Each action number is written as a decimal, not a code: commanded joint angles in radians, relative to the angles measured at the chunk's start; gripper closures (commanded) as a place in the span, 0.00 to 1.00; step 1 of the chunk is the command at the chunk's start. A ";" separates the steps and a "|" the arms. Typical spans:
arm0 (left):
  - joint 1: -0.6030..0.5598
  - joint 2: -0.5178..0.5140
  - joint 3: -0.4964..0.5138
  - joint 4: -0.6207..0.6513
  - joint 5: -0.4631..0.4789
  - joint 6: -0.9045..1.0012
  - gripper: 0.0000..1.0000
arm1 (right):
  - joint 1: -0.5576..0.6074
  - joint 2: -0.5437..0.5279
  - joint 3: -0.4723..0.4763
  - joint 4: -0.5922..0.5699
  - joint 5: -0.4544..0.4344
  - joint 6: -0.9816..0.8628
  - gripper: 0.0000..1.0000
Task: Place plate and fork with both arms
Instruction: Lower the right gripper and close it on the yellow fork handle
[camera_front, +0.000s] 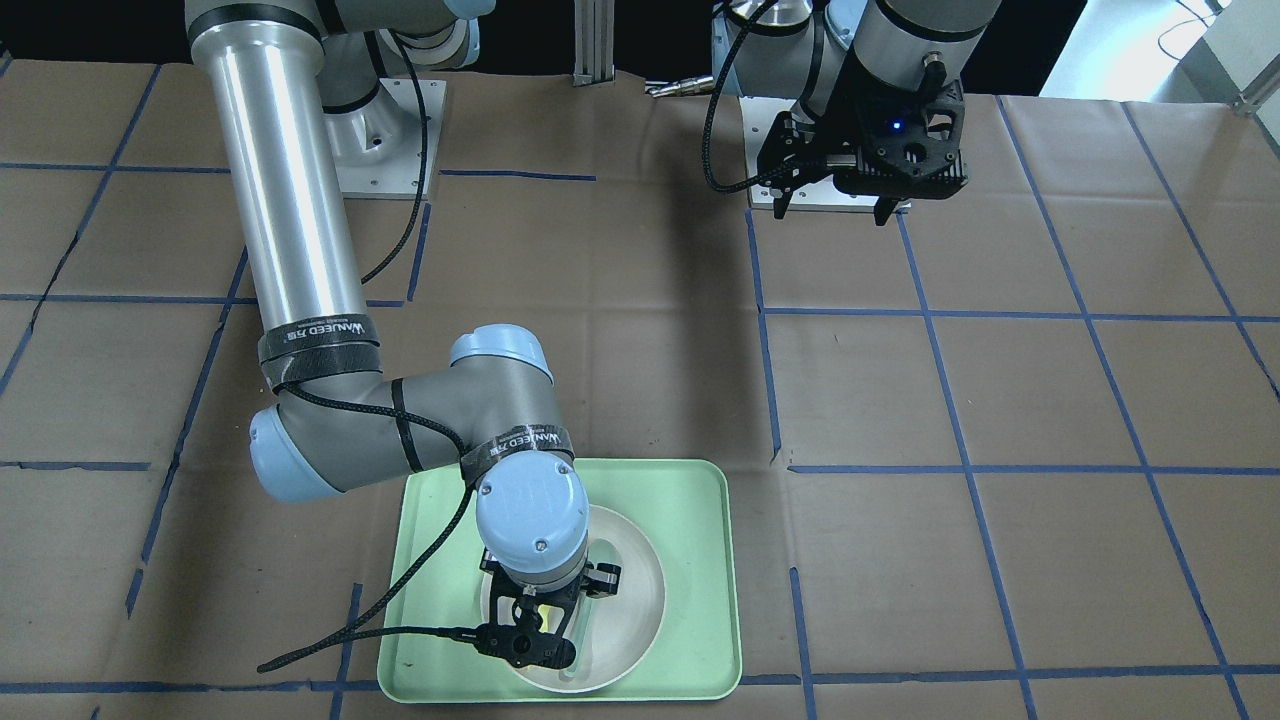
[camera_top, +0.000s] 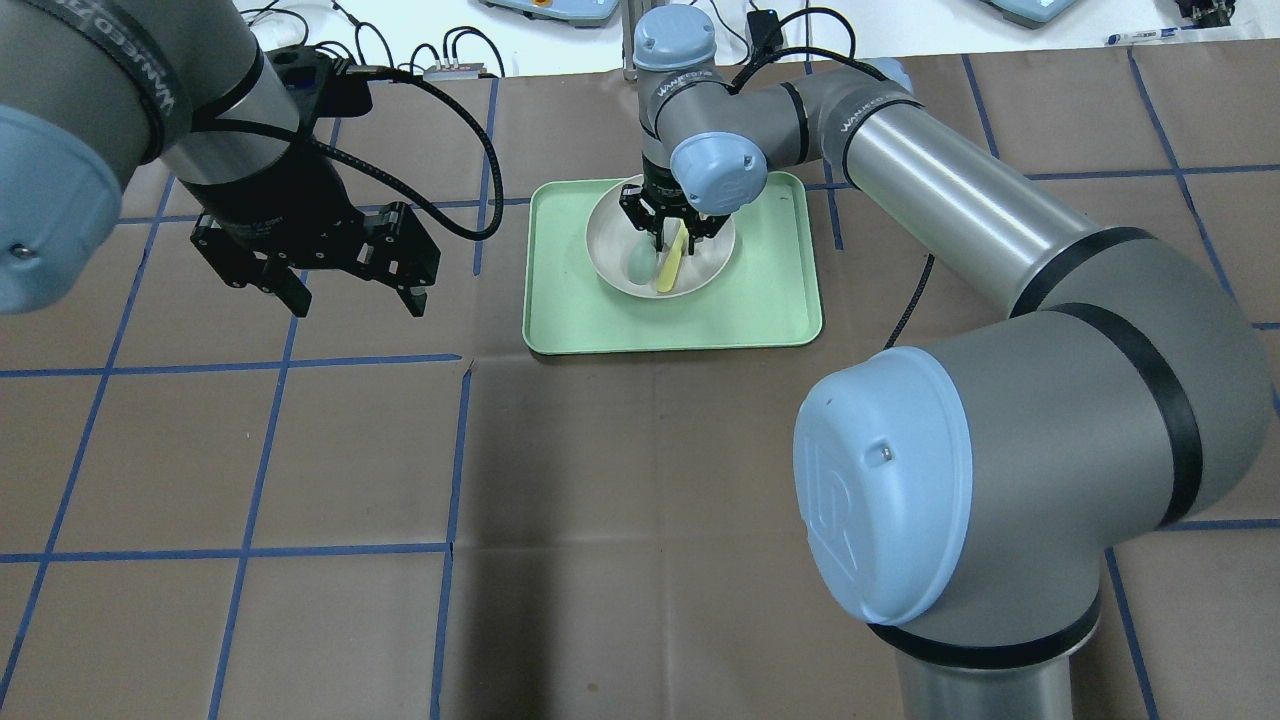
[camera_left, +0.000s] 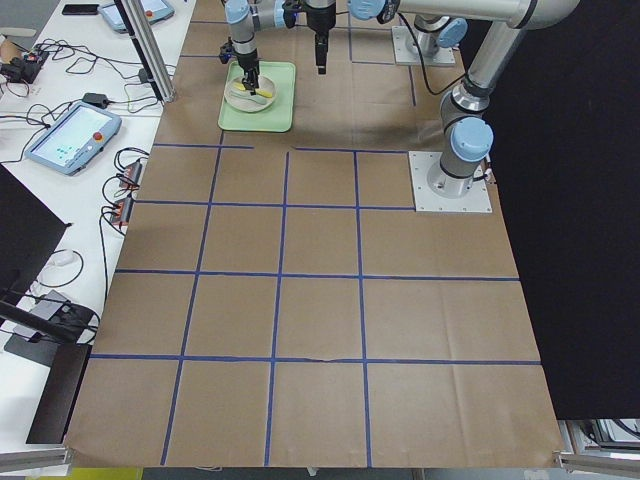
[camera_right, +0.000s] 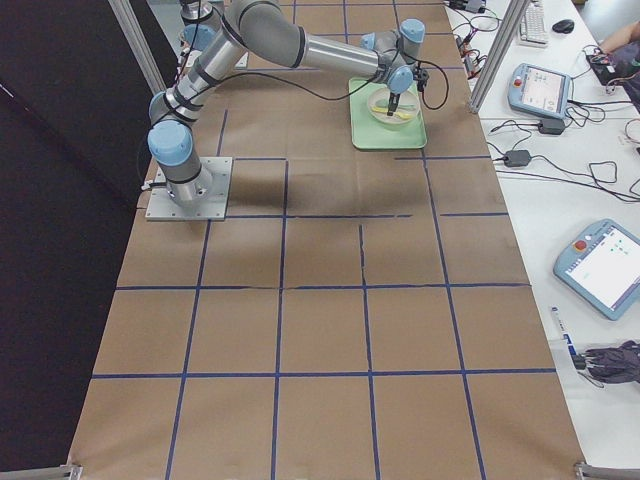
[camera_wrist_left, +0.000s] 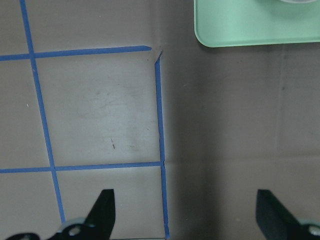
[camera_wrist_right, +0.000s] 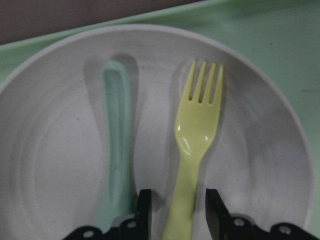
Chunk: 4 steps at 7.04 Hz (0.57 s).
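Note:
The off-white plate (camera_top: 607, 245) sits in the light-green tray (camera_top: 600, 320); it also shows in the front view (camera_front: 635, 570) and fills the right wrist view (camera_wrist_right: 55, 180). The pale-yellow fork (camera_wrist_right: 198, 130) lies in the plate, also seen from overhead (camera_top: 668, 270). My right gripper (camera_wrist_right: 179, 217) is low over the plate (camera_top: 672, 238). Its jaws stand open, one on each side of the fork's handle, with narrow gaps. My left gripper (camera_top: 355, 295) hangs open and empty above bare table left of the tray, as its wrist view (camera_wrist_left: 186, 212) confirms.
A grey-green spoon (camera_wrist_right: 116, 145) lies in the plate beside the fork (camera_top: 638, 265). A corner of the tray (camera_wrist_left: 240, 25) shows in the left wrist view. Brown paper with blue tape lines covers the table. Cables and control pendants lie beyond the far edge.

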 joint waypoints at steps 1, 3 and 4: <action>0.000 0.003 0.000 0.000 0.000 0.000 0.00 | 0.000 0.001 -0.002 -0.001 -0.003 0.000 0.57; 0.000 0.005 0.000 0.000 0.000 0.000 0.00 | 0.000 0.002 0.000 -0.001 -0.001 0.000 0.75; 0.000 0.005 0.000 0.000 0.000 0.000 0.00 | 0.000 0.005 0.000 -0.001 -0.001 0.000 0.79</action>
